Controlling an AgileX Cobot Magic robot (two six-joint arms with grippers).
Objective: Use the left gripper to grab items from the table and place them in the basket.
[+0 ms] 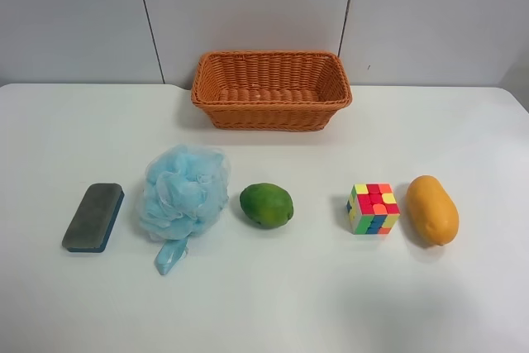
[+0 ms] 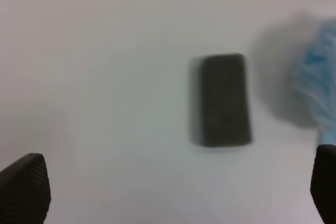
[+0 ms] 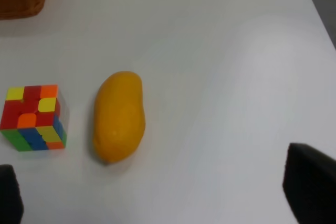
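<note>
Beside blurred block [image 2: 223,100], pouf [image 2: 317,87] cut off.

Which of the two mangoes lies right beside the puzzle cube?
The orange-yellow mango, at the row's end just past the puzzle cube. The green mango lies apart from the cube, nearer the blue bath pouf.

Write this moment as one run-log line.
orange-brown woven wicker basket: empty | left jaws: open, grey-topped blue block ahead | right jaws: open
</note>
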